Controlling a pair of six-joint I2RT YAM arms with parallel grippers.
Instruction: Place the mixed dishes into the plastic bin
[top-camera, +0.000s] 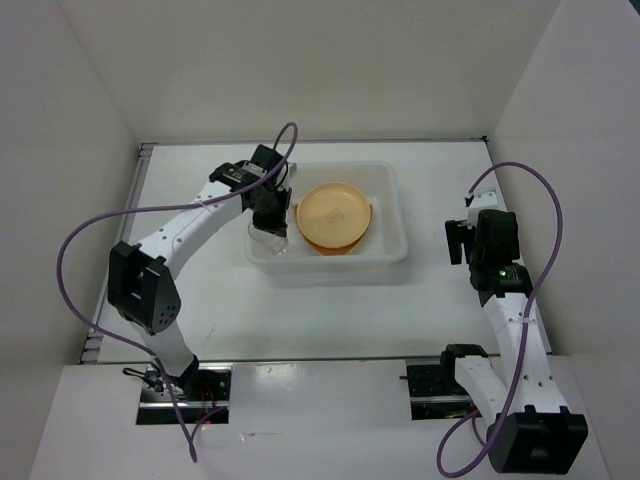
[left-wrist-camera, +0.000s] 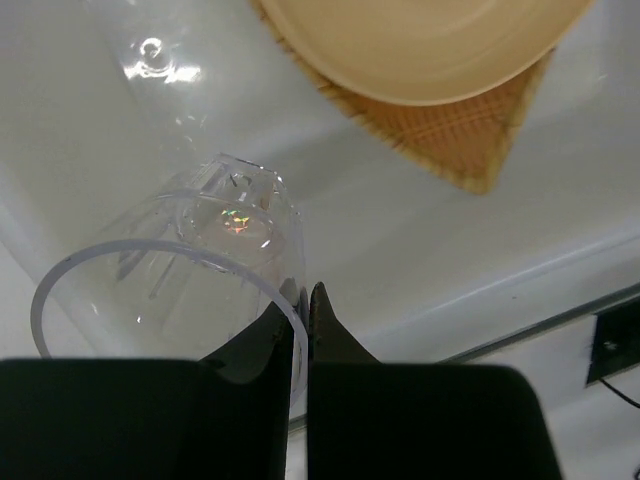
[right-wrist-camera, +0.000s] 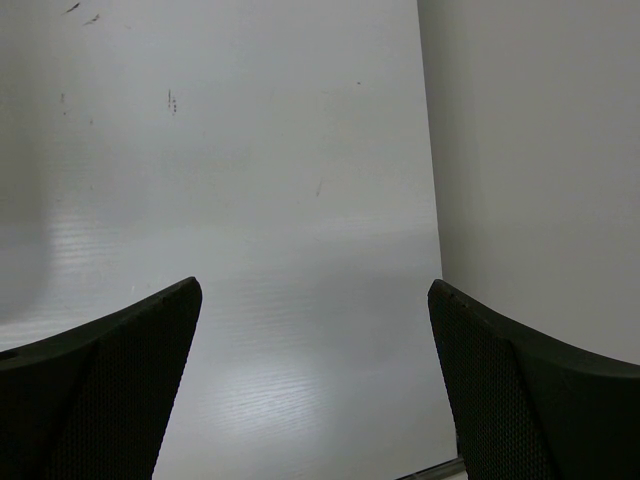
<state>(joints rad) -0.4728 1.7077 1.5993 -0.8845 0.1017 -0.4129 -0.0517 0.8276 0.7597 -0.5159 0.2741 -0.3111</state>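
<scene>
My left gripper (top-camera: 270, 222) is shut on the rim of the small clear plastic cup (left-wrist-camera: 200, 250), one finger inside the mouth and one outside. The cup (top-camera: 268, 240) hangs over the near-left corner of the translucent plastic bin (top-camera: 395, 255), its base pointing away from the wrist camera. A round yellow-orange plate (top-camera: 335, 217) lies in the bin, and beneath it the orange woven fan-shaped dish (left-wrist-camera: 460, 135) pokes out from under the plate (left-wrist-camera: 420, 40). My right gripper (top-camera: 458, 242) stands open and holds nothing, to the right of the bin.
White walls enclose the table on the left, back and right. The right wrist view holds only bare white tabletop (right-wrist-camera: 260, 200) and the right wall (right-wrist-camera: 540, 150). Purple cables loop off both arms.
</scene>
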